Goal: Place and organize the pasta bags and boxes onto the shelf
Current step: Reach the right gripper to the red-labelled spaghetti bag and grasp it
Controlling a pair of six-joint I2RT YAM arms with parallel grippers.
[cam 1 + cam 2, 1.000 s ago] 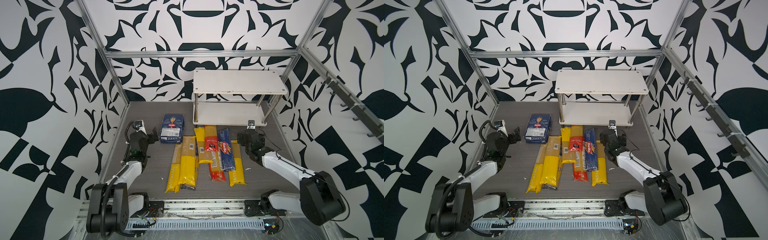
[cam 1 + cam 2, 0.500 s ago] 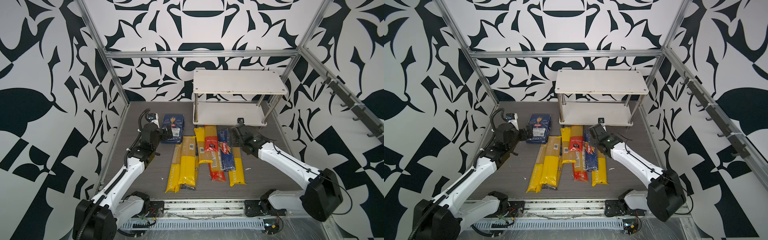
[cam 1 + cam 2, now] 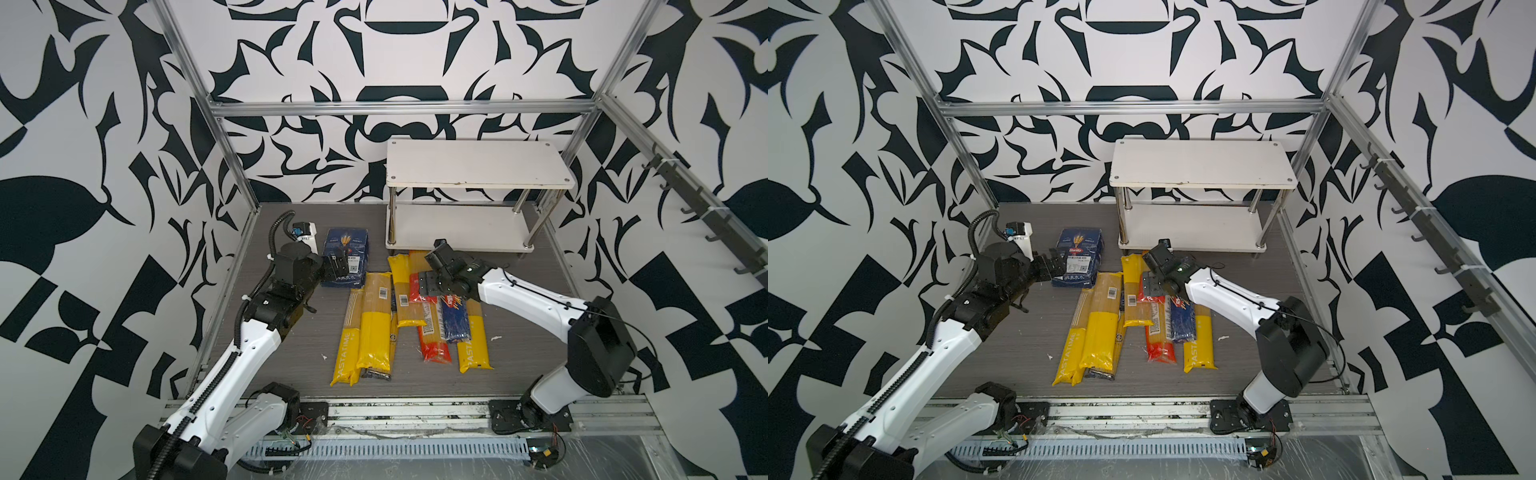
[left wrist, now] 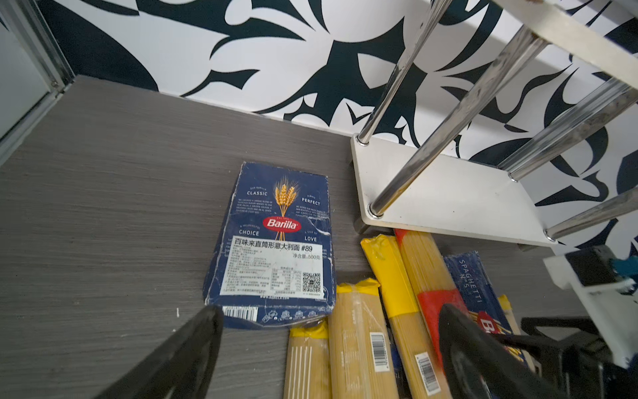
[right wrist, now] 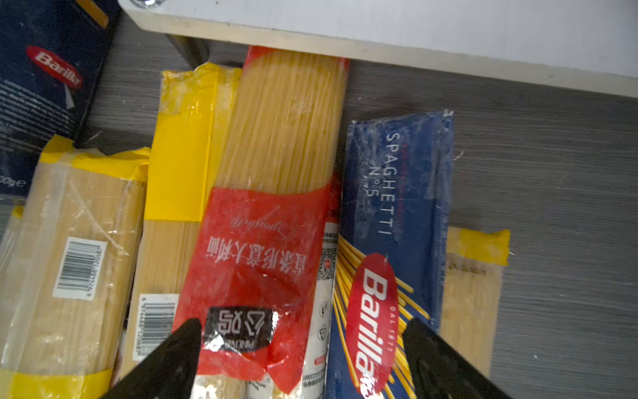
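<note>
The wide navy Barilla box [image 3: 347, 249] [image 4: 276, 235] lies flat on the grey floor, left of the shelf [image 3: 478, 166] [image 3: 1200, 166], whose two white boards are bare. My left gripper [image 3: 337, 266] [image 4: 328, 317] hangs open over the box's near end. Several spaghetti bags lie side by side: yellow-ended ones [image 3: 376, 324] [image 3: 473, 349] and a red one [image 3: 434, 336] [image 5: 269, 259]. The narrow blue spaghetti bag [image 3: 455, 320] [image 5: 397, 207] lies beside the red bag. My right gripper [image 3: 428, 286] [image 5: 302, 328] is open, its fingers straddling the red bag and the blue bag.
Patterned walls and an aluminium frame [image 3: 232, 166] close in the floor on three sides. A hook rail [image 3: 706, 216] runs along the right wall. Small white scraps [image 3: 496, 338] lie on the floor. A cable duct [image 3: 395, 449] runs along the front.
My left arm has reached forward to the wide box. My right gripper has swung left from beside the shelf to above the red bag and the blue spaghetti bag.
</note>
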